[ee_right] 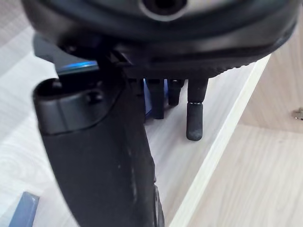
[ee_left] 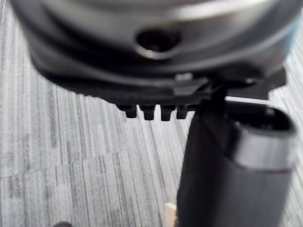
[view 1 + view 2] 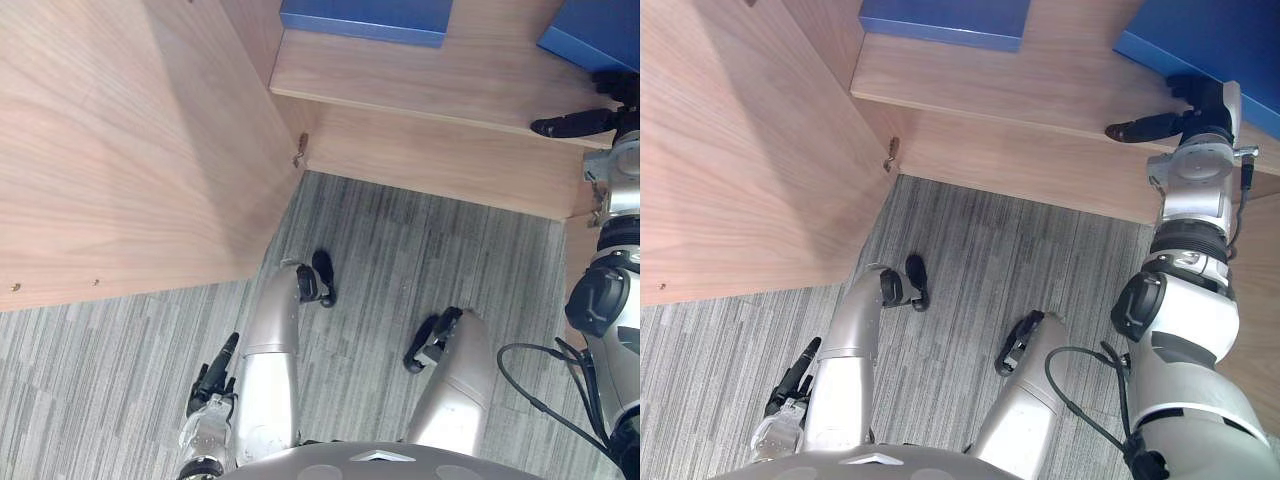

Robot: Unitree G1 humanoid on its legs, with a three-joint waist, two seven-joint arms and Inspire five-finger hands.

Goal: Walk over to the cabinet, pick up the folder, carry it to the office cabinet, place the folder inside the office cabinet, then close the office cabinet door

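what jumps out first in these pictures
A blue folder lies at the top middle of the pale wooden shelf, and a second blue folder lies at its far right. The right robot hand reaches onto the shelf at the second blue folder's near edge, fingers straight. The big cabinet door stands open on the left above the grey striped carpet, and the left robot hand hangs at the lower left.

Office — wood cabinet [image 3: 420,160], blue folders [image 3: 365,18], grey carpet [image 3: 400,260]

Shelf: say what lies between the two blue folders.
Only bare light wooden shelf, between left blue folder and right blue folder; left eye view shows it.
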